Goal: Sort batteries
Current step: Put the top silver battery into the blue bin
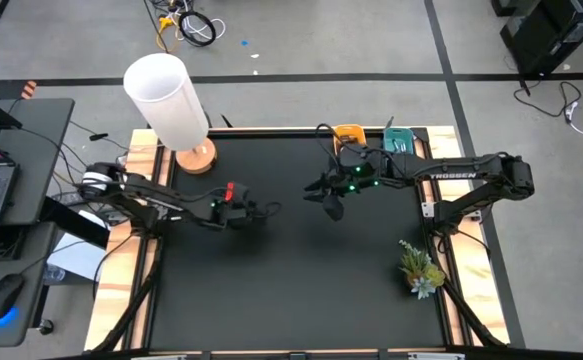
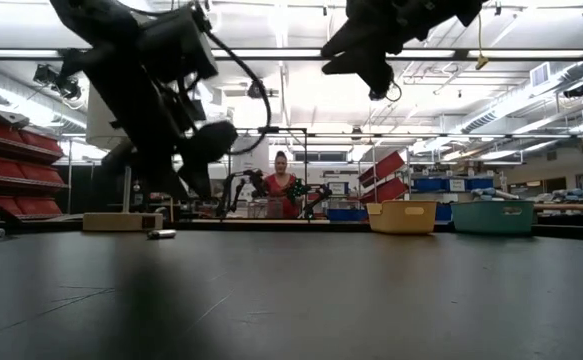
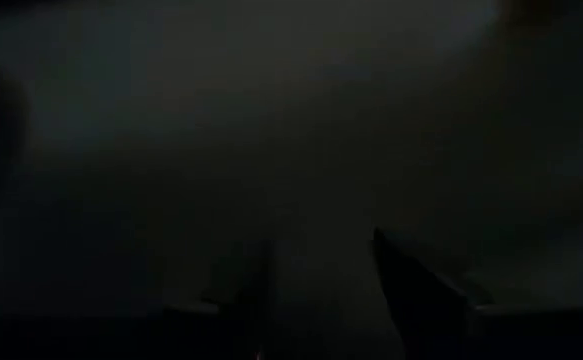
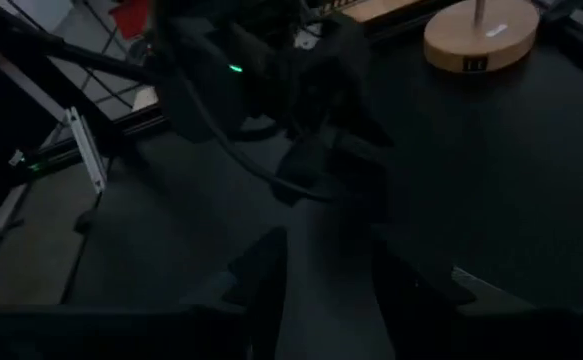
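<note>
One small battery (image 2: 161, 234) shows in the low view, lying on its side on the black mat near the lamp's base; I cannot make it out in the other views. My left gripper (image 1: 262, 212) (image 3: 321, 290) hovers low over the mat's left-middle, open, with only bare mat between its fingers. My right gripper (image 1: 330, 203) (image 4: 326, 275) hangs higher over the mat's middle, open and empty, facing the left arm (image 4: 261, 70). A yellow tray (image 1: 349, 133) (image 2: 401, 216) and a teal tray (image 1: 399, 140) (image 2: 491, 216) stand at the far edge.
A white lamp (image 1: 168, 95) on a round wooden base (image 1: 197, 156) (image 4: 481, 35) stands at the far left corner. A small plant (image 1: 419, 268) sits near the right edge. A person (image 2: 281, 190) is in the room beyond the table. Bare mat (image 1: 291, 290) spans the near half.
</note>
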{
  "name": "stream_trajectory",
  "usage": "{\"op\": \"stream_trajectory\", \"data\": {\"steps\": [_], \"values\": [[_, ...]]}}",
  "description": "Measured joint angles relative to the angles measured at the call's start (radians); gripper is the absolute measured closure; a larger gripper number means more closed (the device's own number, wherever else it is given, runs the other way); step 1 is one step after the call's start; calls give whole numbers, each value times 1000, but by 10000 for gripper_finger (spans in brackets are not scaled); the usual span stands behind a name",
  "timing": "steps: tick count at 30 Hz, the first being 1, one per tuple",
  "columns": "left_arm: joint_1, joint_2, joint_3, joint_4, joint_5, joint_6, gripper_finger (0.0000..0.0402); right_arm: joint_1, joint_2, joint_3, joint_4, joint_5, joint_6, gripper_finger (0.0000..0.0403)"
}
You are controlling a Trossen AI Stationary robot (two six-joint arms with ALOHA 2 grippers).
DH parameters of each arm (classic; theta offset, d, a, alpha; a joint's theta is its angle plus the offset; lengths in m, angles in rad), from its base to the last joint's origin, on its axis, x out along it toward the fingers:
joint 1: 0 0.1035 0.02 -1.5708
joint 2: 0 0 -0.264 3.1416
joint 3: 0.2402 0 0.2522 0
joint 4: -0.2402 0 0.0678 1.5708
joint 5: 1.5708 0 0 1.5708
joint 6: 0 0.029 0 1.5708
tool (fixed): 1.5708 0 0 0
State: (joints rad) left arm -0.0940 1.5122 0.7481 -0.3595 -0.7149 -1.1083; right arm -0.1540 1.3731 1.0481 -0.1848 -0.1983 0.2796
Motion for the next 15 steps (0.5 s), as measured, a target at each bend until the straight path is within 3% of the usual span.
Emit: {"op": "stream_trajectory", "data": {"steps": [5, 11, 15], "values": [[14, 55, -1, 50, -55, 16, 199, 28, 0, 0, -32, 0, 12, 252], [-3, 110, -6, 64, -143, 49, 244, 41, 0, 0, -44, 15, 9, 252], [-56, 121, -64, 140, -245, -12, 276, 32, 0, 0, -61, 17, 9, 252]]}}
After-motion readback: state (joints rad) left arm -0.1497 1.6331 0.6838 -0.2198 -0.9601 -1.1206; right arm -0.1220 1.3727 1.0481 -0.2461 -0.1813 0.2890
